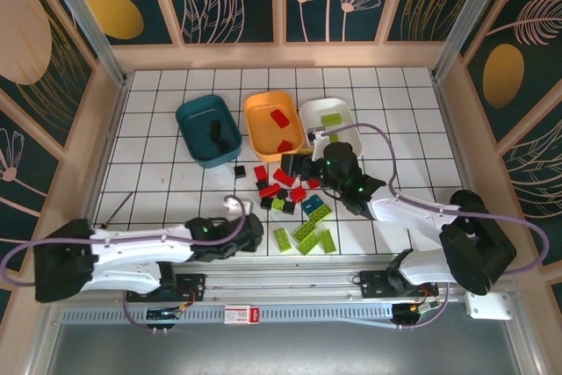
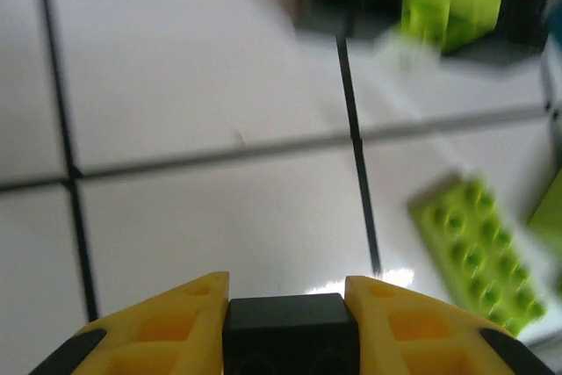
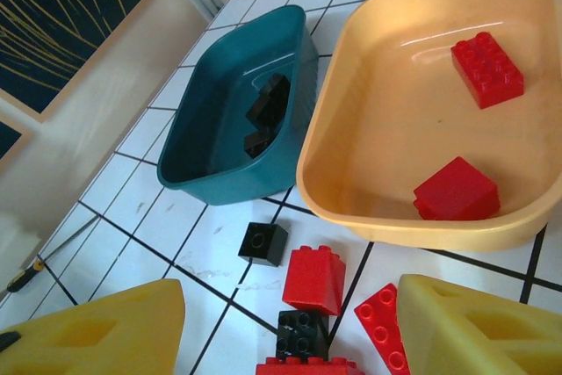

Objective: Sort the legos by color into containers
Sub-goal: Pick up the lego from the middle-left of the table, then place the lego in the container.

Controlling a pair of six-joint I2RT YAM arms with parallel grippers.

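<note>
**Left pincer has a black brick, now the carry is the part to get right**

The left pincer (image 2: 284, 292) is down low on the bench (image 2: 202, 85). Its yellow fingers (image 2: 176, 322) press on both sides of a black brick (image 2: 285, 331), so it reads as clamped on it. The wrist picture is smeared, so there's no telling how square or deep that grip is.

The brick most likely goes in the dark teal tub (image 1: 189, 120), since that one already has black bricks (image 3: 268, 103) in it. From the left pincer the tub is ahead and a little to its left, well apart.

How it should probably go:

- **Lift:** It should go straight up first. A lime green brick (image 2: 474, 252) lies just ahead and to the pincer's right, with the rest of the pile (image 1: 290, 191) beyond it. A low sideways drag could knock things around.
- **Route:** It should swing out on its left side of the pile. The right pincer (image 3: 290, 292) hangs there with its fingers wide apart and nothing between them. It's over some red and black bricks (image 3: 312, 278), with the orange tub (image 3: 351, 208) just ahead of it.
- **Release:** It should get over the middle of the teal tub and drop low before letting go, because a small brick let go from high up may bounce out of a shallow tub.
- **Grip check:** If the brick tilts on the lift, it's better to set it down and regrip.
</note>
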